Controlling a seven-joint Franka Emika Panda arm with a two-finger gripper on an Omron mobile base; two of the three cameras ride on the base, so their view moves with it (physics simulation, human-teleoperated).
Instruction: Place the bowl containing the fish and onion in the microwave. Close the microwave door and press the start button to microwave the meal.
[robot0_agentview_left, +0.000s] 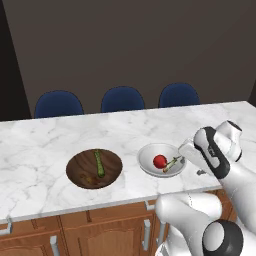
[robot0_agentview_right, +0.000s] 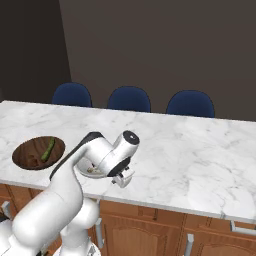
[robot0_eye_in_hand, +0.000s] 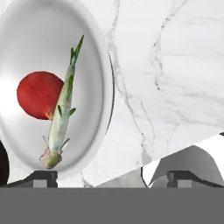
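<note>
The white bowl (robot0_agentview_left: 149, 156) sits near the front edge of the marble counter (robot0_agentview_left: 45, 145), holding the red onion (robot0_agentview_left: 160, 161) and the slender grey-green fish (robot0_agentview_left: 173, 163). My gripper (robot0_agentview_left: 191, 165) hangs open just over the bowl's right rim, pointing down. In the hand view the bowl (robot0_eye_in_hand: 39, 43) is at the left, the onion (robot0_eye_in_hand: 37, 94) lies beside the fish (robot0_eye_in_hand: 63, 113), and the gripper (robot0_eye_in_hand: 113, 177) straddles the rim with nothing gripped. From the right base view my arm covers most of the bowl (robot0_agentview_right: 90, 170); the gripper (robot0_agentview_right: 121, 180) shows below the wrist. The microwave is out of view.
A dark wooden bowl (robot0_agentview_left: 80, 172) with a green vegetable stick (robot0_agentview_left: 99, 163) stands left of the white bowl. Three blue chairs (robot0_agentview_left: 122, 99) line the counter's far side. Bare marble stretches right of the gripper (robot0_agentview_right: 200, 160). Wooden cabinet fronts (robot0_agentview_left: 115, 230) run below.
</note>
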